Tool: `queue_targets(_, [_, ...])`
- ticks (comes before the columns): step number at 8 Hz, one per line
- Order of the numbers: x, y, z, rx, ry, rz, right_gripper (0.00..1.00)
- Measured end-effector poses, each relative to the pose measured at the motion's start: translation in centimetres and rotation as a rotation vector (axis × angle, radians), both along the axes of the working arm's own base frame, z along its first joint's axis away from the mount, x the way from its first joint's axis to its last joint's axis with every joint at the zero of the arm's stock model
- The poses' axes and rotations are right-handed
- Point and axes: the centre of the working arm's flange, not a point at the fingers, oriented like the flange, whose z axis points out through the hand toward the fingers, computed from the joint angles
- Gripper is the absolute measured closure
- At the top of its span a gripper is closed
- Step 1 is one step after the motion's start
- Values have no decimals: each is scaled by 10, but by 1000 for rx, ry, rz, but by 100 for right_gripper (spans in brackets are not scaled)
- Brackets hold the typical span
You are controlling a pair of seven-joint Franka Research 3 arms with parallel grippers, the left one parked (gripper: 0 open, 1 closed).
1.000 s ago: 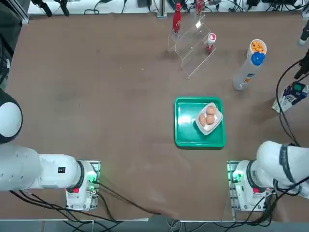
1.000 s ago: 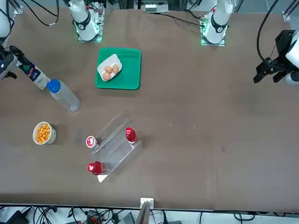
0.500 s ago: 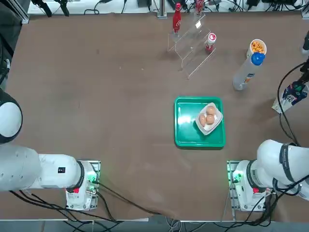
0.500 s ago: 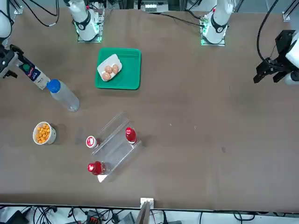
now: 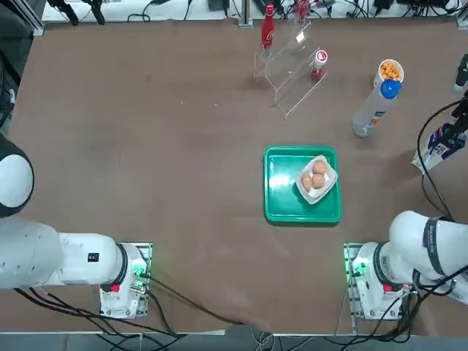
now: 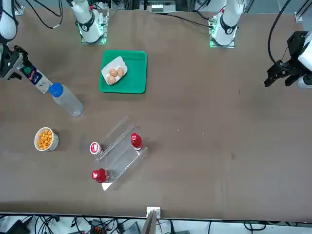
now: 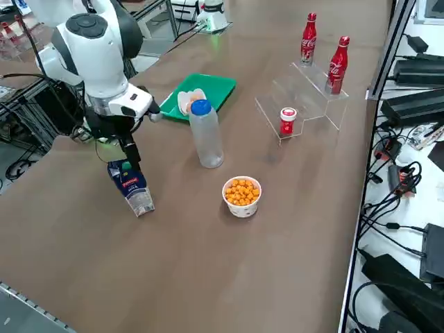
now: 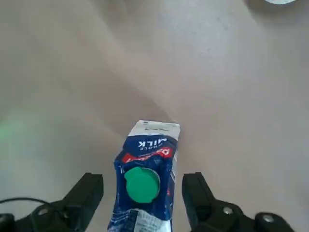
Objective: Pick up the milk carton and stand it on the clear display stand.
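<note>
Currently, milk carton (image 8: 145,183) between open right fingers (image 8: 195,195).

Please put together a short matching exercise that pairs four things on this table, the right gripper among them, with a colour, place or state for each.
1. Right gripper
2. Green tray
3. Clear display stand
4. Bottle with the blue cap

A. Carries red-capped bottles
B. Open, with the milk carton between its fingers but not gripped
C. Stands beside the white cup of orange pieces
D. Holds a white dish of egg-like things

Pairs: 1-B, 2-D, 3-A, 4-C
</note>
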Motion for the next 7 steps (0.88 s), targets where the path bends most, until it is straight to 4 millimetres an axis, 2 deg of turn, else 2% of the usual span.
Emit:
queue_targets(3, [-7,4,-19,-38,-21,38,0])
queue_targets(7, [-17,-5,-25,-40,-4,27,0])
